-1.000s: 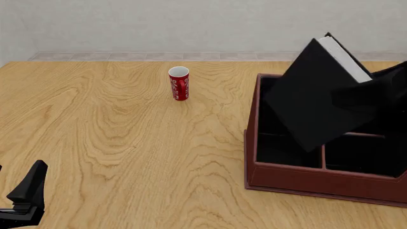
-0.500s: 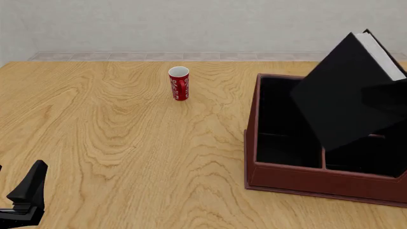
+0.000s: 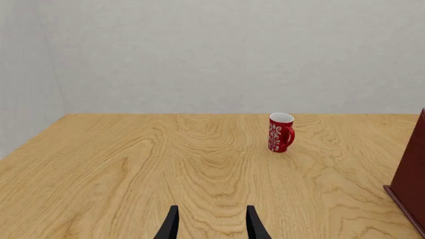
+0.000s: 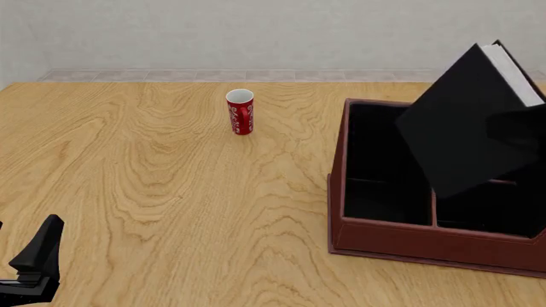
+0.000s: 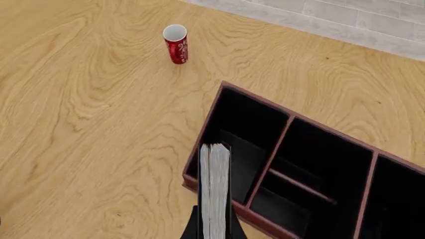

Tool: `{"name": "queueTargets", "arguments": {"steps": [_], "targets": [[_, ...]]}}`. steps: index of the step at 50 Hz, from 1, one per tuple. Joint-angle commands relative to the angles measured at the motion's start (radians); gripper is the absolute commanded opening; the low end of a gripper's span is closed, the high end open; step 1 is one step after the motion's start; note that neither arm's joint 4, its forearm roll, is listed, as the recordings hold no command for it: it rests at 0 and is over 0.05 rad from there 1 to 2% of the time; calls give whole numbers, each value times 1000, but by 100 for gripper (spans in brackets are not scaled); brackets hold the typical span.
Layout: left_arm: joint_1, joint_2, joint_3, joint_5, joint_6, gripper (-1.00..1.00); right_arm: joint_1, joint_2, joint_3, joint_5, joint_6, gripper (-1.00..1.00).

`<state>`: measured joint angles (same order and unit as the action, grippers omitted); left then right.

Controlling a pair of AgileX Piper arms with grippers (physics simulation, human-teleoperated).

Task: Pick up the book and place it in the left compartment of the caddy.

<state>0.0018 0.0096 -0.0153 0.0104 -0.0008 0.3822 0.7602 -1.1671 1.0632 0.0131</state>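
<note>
The black book [image 4: 465,121] with white page edges hangs tilted above the reddish-brown caddy [image 4: 410,238] at the table's right. My right gripper [image 4: 513,142] is shut on the book's lower right side. In the right wrist view the book's page edges [image 5: 214,189] stand between my right gripper's [image 5: 214,230] fingers, over the caddy's [image 5: 279,226] near rim. The left compartment [image 4: 380,160] [image 5: 239,139] is black inside and holds nothing. My left gripper [image 4: 34,262] [image 3: 212,229] rests open at the table's near left, far from the book, with nothing between its fingers.
A red cup [image 4: 240,112] [image 3: 280,132] [image 5: 176,44] with a white pattern stands upright mid-table, left of the caddy. The caddy's corner [image 3: 411,179] shows in the left wrist view. A grey wall runs behind the wooden table [image 4: 171,192].
The book and my right gripper have moved to the right over the caddy, most of it in the first half second. The left arm and the cup have not moved.
</note>
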Motion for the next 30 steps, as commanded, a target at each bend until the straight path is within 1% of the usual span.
{"name": "queueTargets", "arguments": {"steps": [1, 30], "targets": [[-1, -4, 1, 0, 2, 100, -16, 2, 6, -27, 20, -100], [-1, -3, 1, 0, 2, 100, -32, 66, 46, -129, 31, -100]]}}
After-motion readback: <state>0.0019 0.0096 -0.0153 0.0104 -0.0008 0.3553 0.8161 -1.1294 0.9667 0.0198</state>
